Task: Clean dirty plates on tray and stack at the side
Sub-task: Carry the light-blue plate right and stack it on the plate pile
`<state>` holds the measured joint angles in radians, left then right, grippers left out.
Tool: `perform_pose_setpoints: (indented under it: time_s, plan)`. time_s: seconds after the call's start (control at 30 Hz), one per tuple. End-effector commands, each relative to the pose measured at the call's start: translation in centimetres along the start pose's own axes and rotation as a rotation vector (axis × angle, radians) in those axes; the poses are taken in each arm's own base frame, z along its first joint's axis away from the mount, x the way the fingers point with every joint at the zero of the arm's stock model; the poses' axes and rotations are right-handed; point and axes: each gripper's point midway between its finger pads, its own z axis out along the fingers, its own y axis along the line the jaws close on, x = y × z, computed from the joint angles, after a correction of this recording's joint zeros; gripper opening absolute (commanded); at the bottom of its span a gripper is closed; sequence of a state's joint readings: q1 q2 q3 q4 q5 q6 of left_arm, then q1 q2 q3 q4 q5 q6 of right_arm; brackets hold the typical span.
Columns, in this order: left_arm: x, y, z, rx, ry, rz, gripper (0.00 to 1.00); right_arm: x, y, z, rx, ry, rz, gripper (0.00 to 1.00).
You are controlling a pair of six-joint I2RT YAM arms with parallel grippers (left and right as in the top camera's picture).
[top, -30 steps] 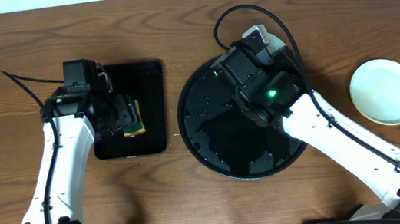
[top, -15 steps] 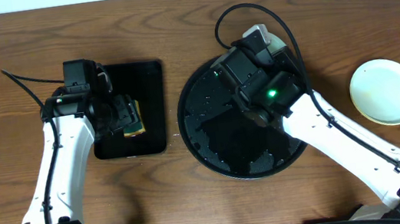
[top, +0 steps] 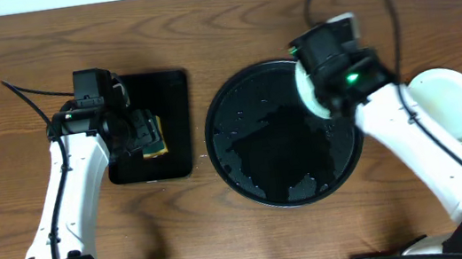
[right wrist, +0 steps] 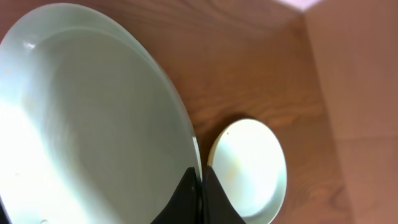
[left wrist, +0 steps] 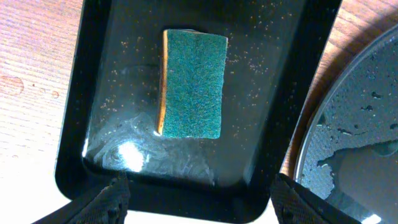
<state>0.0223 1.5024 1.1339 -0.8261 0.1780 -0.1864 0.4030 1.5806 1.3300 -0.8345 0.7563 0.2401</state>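
Right gripper [right wrist: 200, 185] pinches a mint-blue plate [right wrist: 93, 112] by its rim over the round black tray's [top: 227, 112] far right edge; left gripper [left wrist: 202, 196] hangs spread above the sponge [left wrist: 191, 84].

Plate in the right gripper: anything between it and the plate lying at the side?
Nothing visible does. Between the held plate in the right gripper and the side plate lies only bare wooden table.

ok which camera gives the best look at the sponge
Left wrist: the whole sponge lies green side up, unobstructed, in the small rectangular tray. Overhead shows only a sliver of it beside the left hand. The right wrist view doesn't show it.
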Motion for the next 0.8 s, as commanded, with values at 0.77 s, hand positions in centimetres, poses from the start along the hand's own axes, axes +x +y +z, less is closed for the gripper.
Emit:
perform_pose_setpoints:
  time_s: [0.77]
  plan:
    - [0.3,0.0,0.1,-0.001,0.012,-0.002,0.74,16.6,-17.8,11.8,0.092,0.481,0.696,0.01]
